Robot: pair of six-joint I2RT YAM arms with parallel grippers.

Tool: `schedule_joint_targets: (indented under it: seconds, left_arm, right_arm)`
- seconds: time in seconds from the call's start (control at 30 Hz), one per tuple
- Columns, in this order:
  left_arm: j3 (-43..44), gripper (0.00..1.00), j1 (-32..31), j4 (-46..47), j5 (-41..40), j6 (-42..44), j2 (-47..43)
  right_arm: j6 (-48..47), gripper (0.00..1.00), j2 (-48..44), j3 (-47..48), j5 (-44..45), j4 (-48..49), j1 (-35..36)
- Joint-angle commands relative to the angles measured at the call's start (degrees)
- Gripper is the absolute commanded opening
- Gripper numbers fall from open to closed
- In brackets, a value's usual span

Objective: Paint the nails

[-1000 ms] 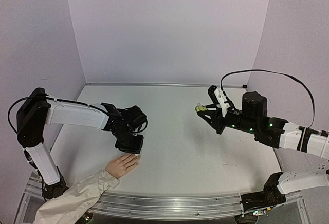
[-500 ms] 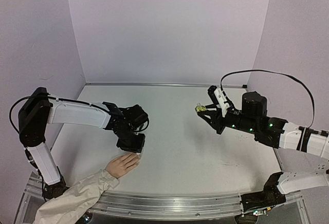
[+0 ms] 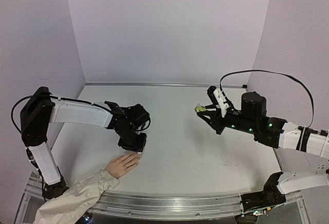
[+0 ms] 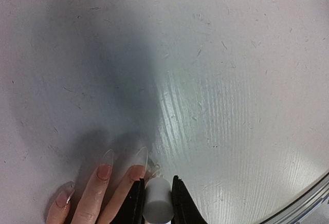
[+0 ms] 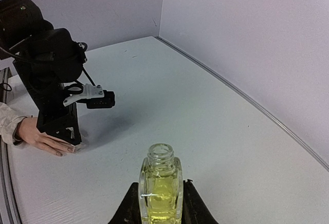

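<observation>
A pale peach hand (image 3: 122,165) with a beige sleeve (image 3: 77,196) lies palm down at the front left. Its long clear nails (image 4: 140,157) show in the left wrist view. My left gripper (image 3: 136,151) points down over the fingertips and is shut on a white cap (image 4: 157,201). The cap's brush tip (image 4: 153,170) sits right beside one nail. My right gripper (image 3: 203,110) is held above the table at the right. It is shut on a small open bottle (image 5: 160,183) of yellow-green liquid, held upright. The hand also shows in the right wrist view (image 5: 46,141).
Lilac walls close the table on the left, back and right. A metal rail (image 3: 175,206) runs along the near edge. The left arm (image 5: 51,64) stands over the hand. A black cable (image 3: 277,75) loops above the right arm.
My left gripper has shifted slightly to the right over the fingertips with the cap in it. The right arm and the bottle have not moved.
</observation>
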Motion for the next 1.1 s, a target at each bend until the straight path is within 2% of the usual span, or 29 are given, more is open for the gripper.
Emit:
schedule_joint_targets:
  seconds: [0.0,0.57,0.93,1.07]
  left_arm:
    - [3.2,0.0,-0.2,0.3,-0.4,1.1,0.9]
    - [9.2,0.0,-0.1,-2.0,-2.4,4.9,0.4]
    - [0.5,0.0,-0.1,-3.0,-1.8,1.3,-7.0]
    - [-0.4,0.0,-0.1,-3.5,-1.6,0.9,-6.7]
  right_arm:
    - [-0.1,0.0,-0.3,0.8,-0.4,3.3,0.0]
    - [-0.1,0.0,-0.3,0.8,-0.4,3.3,0.0]
    - [0.2,0.0,-0.8,0.7,-1.1,3.2,0.0]
    - [0.3,0.0,-0.5,0.8,-1.4,3.2,0.0]
